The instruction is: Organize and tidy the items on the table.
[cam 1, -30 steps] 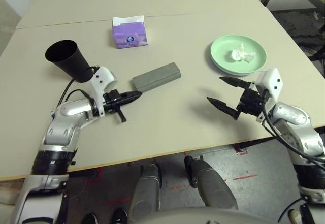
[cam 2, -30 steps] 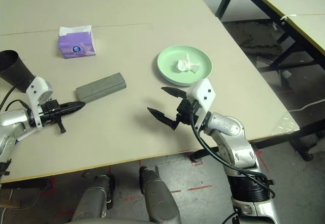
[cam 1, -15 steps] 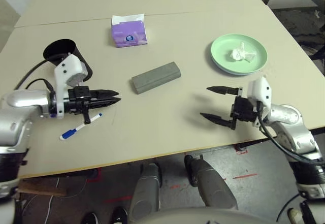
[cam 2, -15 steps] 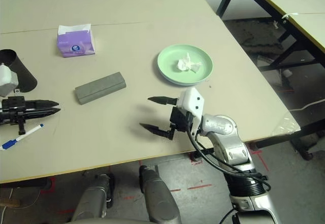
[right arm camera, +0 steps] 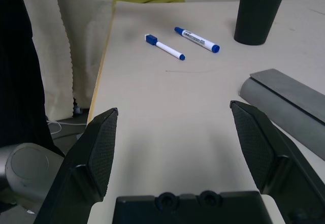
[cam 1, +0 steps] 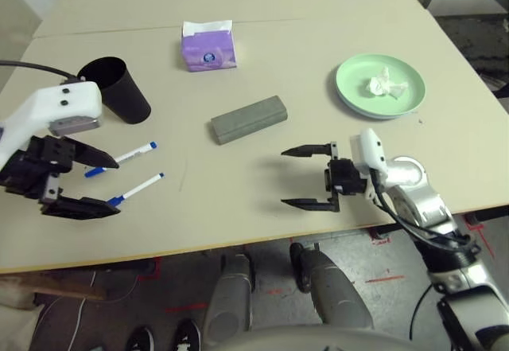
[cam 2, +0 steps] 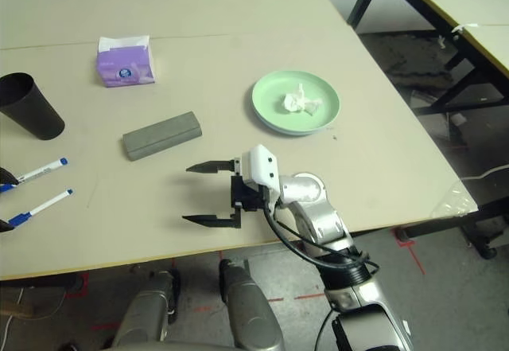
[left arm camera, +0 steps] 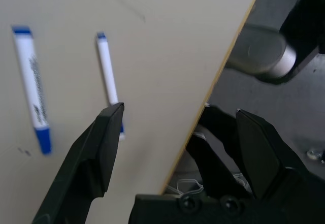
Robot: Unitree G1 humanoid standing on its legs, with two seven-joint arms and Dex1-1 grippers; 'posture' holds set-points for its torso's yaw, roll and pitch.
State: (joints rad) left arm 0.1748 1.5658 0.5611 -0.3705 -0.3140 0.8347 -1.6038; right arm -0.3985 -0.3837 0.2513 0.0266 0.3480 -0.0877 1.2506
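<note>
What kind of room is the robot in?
Probably a lab or workshop. Big plain tables stand together: the robot's table and another table beside it, over a bare floor with red tape marks and loose cables.

Your right gripper (right arm camera: 175, 132) stands wide open over bare table (right arm camera: 167, 112), two blue-capped markers (right arm camera: 164, 47) and the black cup (right arm camera: 259, 10) well ahead, grey case (right arm camera: 289, 102) beside one finger.

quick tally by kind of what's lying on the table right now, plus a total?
markers: 2 (thicker one, thinner one)
black cup: 1
grey case: 1
purple tissue box: 1
green plate: 1
crumpled tissue on the plate: 1
total: 7
</note>
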